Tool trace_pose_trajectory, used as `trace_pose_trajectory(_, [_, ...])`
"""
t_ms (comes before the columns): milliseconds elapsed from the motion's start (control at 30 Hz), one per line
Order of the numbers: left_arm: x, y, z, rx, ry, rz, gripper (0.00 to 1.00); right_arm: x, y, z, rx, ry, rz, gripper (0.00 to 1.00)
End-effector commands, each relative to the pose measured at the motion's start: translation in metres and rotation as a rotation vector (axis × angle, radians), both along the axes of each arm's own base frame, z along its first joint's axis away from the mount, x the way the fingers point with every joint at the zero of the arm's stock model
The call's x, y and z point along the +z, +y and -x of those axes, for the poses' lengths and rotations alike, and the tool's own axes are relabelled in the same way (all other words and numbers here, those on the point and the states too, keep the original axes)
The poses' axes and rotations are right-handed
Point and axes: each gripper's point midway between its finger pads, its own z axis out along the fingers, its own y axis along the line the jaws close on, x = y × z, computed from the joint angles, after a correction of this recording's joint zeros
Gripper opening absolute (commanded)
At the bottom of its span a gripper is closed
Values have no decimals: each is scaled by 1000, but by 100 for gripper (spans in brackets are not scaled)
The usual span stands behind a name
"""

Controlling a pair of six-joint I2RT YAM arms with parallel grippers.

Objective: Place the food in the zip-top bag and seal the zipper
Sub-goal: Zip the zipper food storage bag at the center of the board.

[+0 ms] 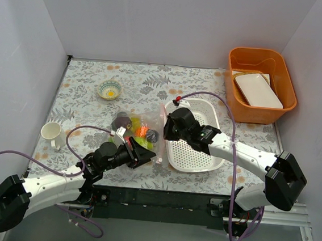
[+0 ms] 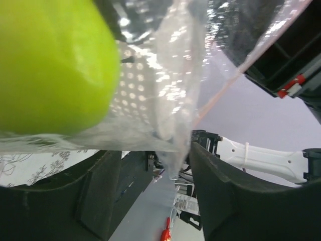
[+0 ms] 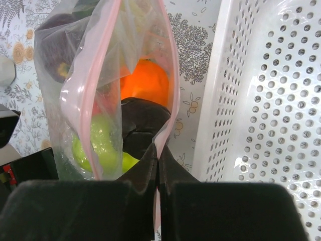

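The clear zip-top bag (image 1: 142,129) lies left of the white basket with the food inside it. In the right wrist view the bag (image 3: 80,75) holds an orange (image 3: 145,80), a green pear (image 3: 98,143), a dark purple plum (image 3: 56,50) and a dark piece. My right gripper (image 3: 159,150) is shut on the pink zipper (image 3: 172,85) at the mouth's middle; the mouth gapes. It also shows in the top view (image 1: 164,133). My left gripper (image 1: 142,156) is at the bag's near corner. Its jaws (image 2: 173,170) stand apart, with film hanging between them and a green fruit (image 2: 50,65) close above.
The white perforated basket (image 1: 195,152) stands right of the bag, right against my right gripper. An orange bin (image 1: 262,79) holding a white tray is at the back right. A small bowl (image 1: 110,90) and a white cup (image 1: 51,133) are on the left.
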Motion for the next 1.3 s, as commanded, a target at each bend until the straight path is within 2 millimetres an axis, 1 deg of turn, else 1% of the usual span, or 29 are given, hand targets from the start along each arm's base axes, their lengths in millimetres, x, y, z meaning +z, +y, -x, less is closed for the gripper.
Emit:
trace_pose_trajectory(0, [25,-7,-2,17,51,148,59,20,9,-9,-1,-40,-41,1])
trace_pose_trajectory(67, [25,-9,-4,16,41,145,59,20,9,-8,-2,-38,-44,1])
trace_pose_trajectory(100, [28,-9,-5,18,22,149,59,20,9,-8,0,-38,-43,1])
trace_pose_trajectory(233, [29,-11,-8,22,17,144,51,19,10,-7,4,-32,-43,1])
trace_pose_trajectory(267, [29,-11,-8,21,17,146,49,18,10,-7,4,-32,-45,1])
trace_pose_trajectory(300, [28,-11,-9,25,21,143,43,18,10,-6,7,-30,-47,1])
trace_pose_trajectory(333, [28,-12,-8,22,22,145,40,17,10,-6,7,-29,-45,1])
trace_pose_trajectory(500, [29,-12,-8,23,22,156,28,16,10,-6,7,-28,-44,1])
trace_pose_trajectory(600, [30,-12,-7,18,26,174,17,15,10,-6,10,-25,-44,1])
trace_pose_trajectory(633, [30,-12,-6,14,29,177,12,15,9,-5,10,-23,-41,1])
trace_pose_trajectory(733, [31,-12,-5,11,32,179,3,13,8,-5,8,-23,-36,1])
trace_pose_trajectory(767, [31,-12,-5,10,31,180,0,12,8,-5,9,-21,-31,1])
trace_pose_trajectory(867, [29,-11,-5,14,34,171,0,12,6,-5,13,-27,-17,1])
trace_pose_trajectory(933, [31,-11,-5,15,23,164,0,11,-5,-5,2,-28,45,8])
trace_pose_trajectory(967, [28,-10,-6,19,28,149,0,14,-10,-6,-8,-34,64,15])
trace_pose_trajectory(1000, [30,-9,-7,24,17,145,0,25,-16,-9,-36,-63,70,20])
trace_pose_trajectory(1033, [31,-9,-8,26,1,133,0,26,-26,-6,-48,-59,103,25])
trace_pose_trajectory(1067, [34,-9,-10,28,-4,123,0,31,-33,-6,-63,-71,109,33])
trace_pose_trajectory(1100, [37,-8,-12,38,-17,118,0,41,-43,-2,-76,-91,90,38])
trace_pose_trajectory(1133, [38,-8,-13,36,-35,104,0,46,-47,2,-80,-99,72,52])
trace_pose_trajectory(1167, [40,-8,-15,41,-36,89,0,48,-51,7,-89,-94,42,57])
trace_pose_trajectory(1200, [45,-7,-16,47,-54,86,0,51,-58,18,-78,-94,0,59])
trace_pose_trajectory(1267, [42,-5,-18,57,-54,57,0,55,-60,28,-74,-95,-88,63])
